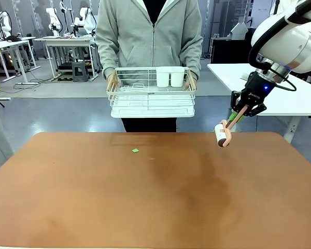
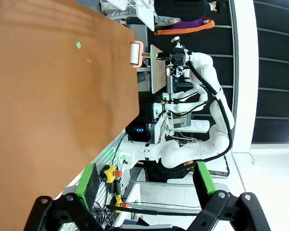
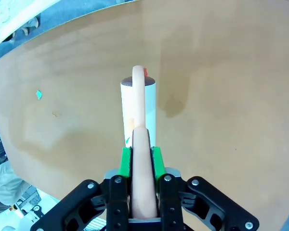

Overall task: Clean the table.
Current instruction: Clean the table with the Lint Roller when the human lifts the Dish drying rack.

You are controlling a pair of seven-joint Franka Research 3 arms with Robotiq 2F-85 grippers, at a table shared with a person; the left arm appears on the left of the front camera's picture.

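My left gripper (image 2: 144, 166): jaws wide, nothing between them, hanging off the table's near-left side. The table (image 1: 145, 207) has a bare brown top from the near edge to past the middle. A small green scrap (image 1: 135, 150) lies toward the far edge, a bit left of centre. My right gripper (image 1: 246, 106) is clamped on the pink handle of a lint roller (image 1: 223, 136), and the roller head is over the far edge toward the right corner. Its shadow falls apart from it, so I judge it's lifted, not rolling. Past the far edge a person holds a white dish rack (image 1: 151, 104) with two white cups (image 1: 169, 77) in it, clear of the top.

Risks:
- The scrap is well apart from the roller, so a pass on a slightly wrong line misses it.
- I hold the handle partway along, so pressing down could twist it in my pads.
- The scrap is light and a fast sweep could flick it off the far edge.
- A wide swing near that edge could clip the rack.
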